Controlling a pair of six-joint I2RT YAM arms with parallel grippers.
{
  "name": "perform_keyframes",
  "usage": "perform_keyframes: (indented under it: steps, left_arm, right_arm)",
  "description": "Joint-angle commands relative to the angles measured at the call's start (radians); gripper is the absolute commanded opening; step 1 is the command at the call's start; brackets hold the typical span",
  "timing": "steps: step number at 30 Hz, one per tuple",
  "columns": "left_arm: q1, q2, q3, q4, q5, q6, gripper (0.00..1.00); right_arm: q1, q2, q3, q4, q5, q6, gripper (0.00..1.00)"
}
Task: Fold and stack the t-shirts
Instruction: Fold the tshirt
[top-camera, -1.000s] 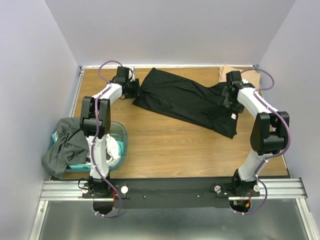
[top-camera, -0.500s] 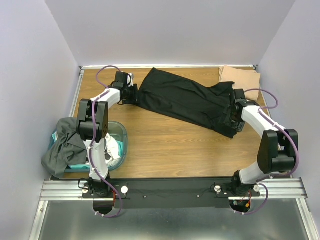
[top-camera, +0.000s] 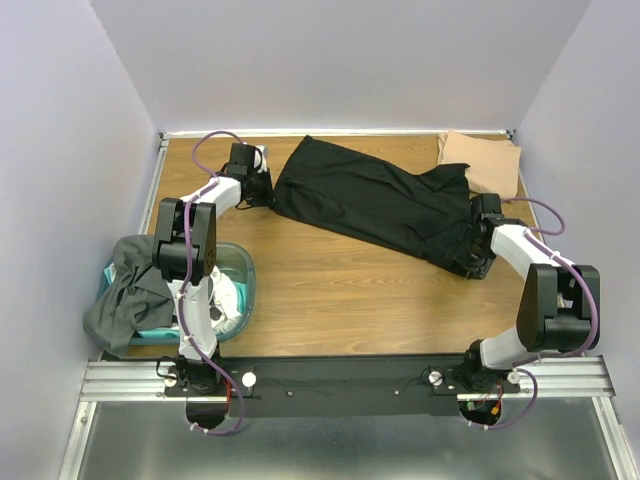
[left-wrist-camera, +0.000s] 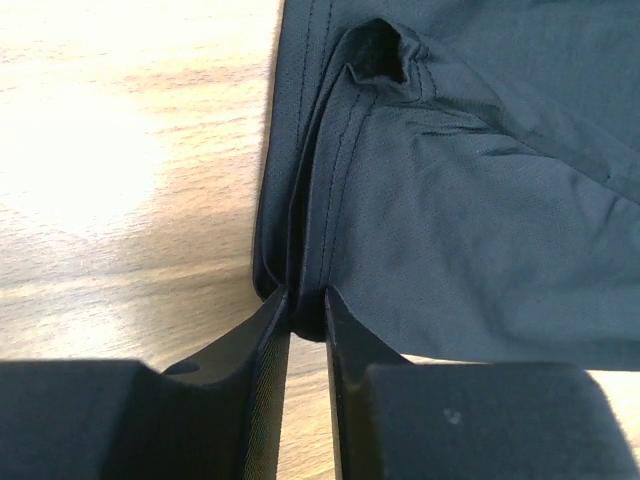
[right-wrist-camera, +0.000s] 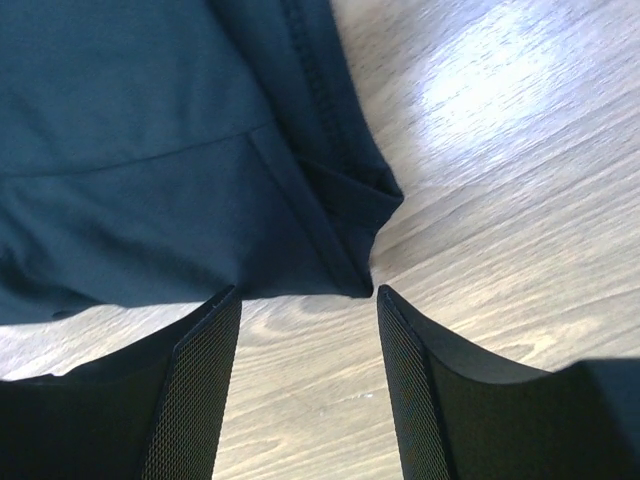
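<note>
On the far half of the wooden table (top-camera: 350, 290) the black t-shirt (top-camera: 380, 200) lies spread flat, running on a slant from the far left towards the right edge; its cloth is smooth in the middle and bunched into folds towards the right end; beyond that end, in the far right corner, a tan t-shirt (top-camera: 482, 160) sits folded, apart from the black one or just touching it, I cannot tell which

At the left end of the black t-shirt the left gripper (top-camera: 268, 190) is low on the wood; its wrist view shows the jaws drawn almost together on a doubled fold of the stitched hem, the cloth pinched between the two fingertips (left-wrist-camera: 335, 310); so the left gripper (left-wrist-camera: 307, 300) has hold of the shirt's edge

At the lower right end the right gripper (top-camera: 478, 262) is down at the table; in its wrist view the right gripper (right-wrist-camera: 308, 295) stands with the jaws apart, holding nothing; a hemmed corner of the black t-shirt lies on the wood just ahead of the gap, clear of both pads

Near the left edge a teal tub (top-camera: 243, 275) stands beside the left arm's base; a dark grey t-shirt (top-camera: 130, 290) hangs over its rim, and white cloth (top-camera: 225, 300) shows inside it
</note>
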Motion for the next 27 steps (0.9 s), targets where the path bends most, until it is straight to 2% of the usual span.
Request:
perform_keyframes:
  steps: [1, 8, 12, 14, 18, 21, 27]
  left_arm:
    - [0.009, 0.014, -0.011, 0.017, 0.028, 0.004, 0.23]
    - [0.012, 0.012, -0.011, 0.002, 0.025, 0.013, 0.22]
    - [0.015, 0.009, -0.011, -0.001, 0.018, 0.016, 0.17]
    - [0.017, 0.011, -0.012, 0.000, 0.022, 0.019, 0.12]
    - [0.018, 0.014, -0.012, 0.006, 0.028, 0.027, 0.00]
    - [0.030, 0.014, -0.004, -0.006, 0.018, 0.033, 0.00]
    - [0.060, -0.052, -0.040, -0.020, -0.024, 0.050, 0.00]
  right_arm:
    - [-0.025, -0.009, -0.042, 0.051, -0.036, 0.008, 0.63]
    - [-0.051, 0.011, -0.055, 0.082, -0.046, -0.004, 0.60]
    - [-0.056, 0.037, -0.071, 0.100, -0.041, -0.010, 0.46]
    - [-0.059, 0.049, -0.077, 0.112, -0.036, -0.015, 0.31]
    - [-0.062, 0.069, -0.071, 0.123, -0.032, -0.027, 0.20]
    - [-0.064, 0.065, -0.062, 0.117, -0.026, -0.027, 0.05]
    - [-0.068, 0.008, -0.048, 0.051, 0.002, -0.023, 0.00]
